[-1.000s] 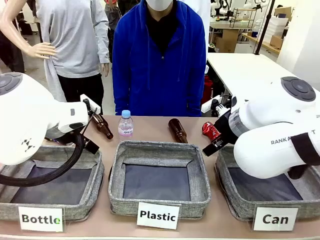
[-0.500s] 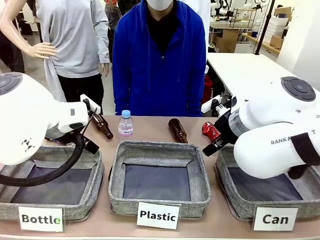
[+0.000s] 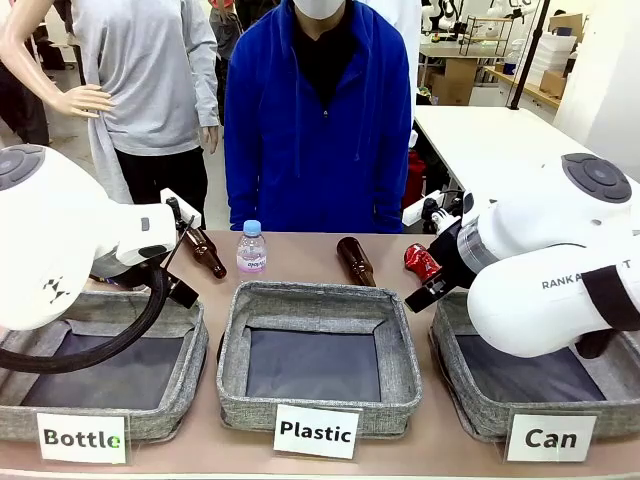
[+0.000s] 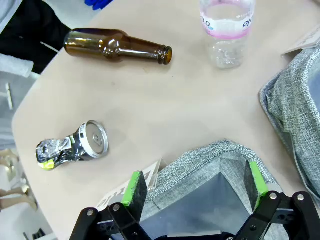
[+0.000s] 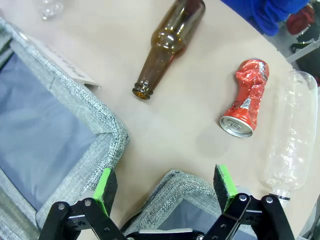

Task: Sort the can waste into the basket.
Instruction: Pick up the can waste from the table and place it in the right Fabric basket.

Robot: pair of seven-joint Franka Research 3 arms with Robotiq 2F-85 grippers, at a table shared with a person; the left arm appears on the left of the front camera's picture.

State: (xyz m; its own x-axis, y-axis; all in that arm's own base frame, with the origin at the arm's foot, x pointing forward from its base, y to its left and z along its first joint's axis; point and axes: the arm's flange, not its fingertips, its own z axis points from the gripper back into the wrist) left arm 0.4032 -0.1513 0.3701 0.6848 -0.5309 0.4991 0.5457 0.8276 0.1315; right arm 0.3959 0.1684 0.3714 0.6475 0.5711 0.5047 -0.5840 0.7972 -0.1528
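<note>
Sorting table, mid-task: the left gripper hung with its green-padded jaws wide apart and empty over the corner of a grey basket at the bottom of its wrist frame. The crushed black can lay on its side on the table at lower left, well apart from the gripper. The right gripper was likewise spread and empty above what appeared to be the rim of the "Can" basket, lower right in the front view. The red can lay right of centre, between a brown bottle and a clear plastic bottle.
</note>
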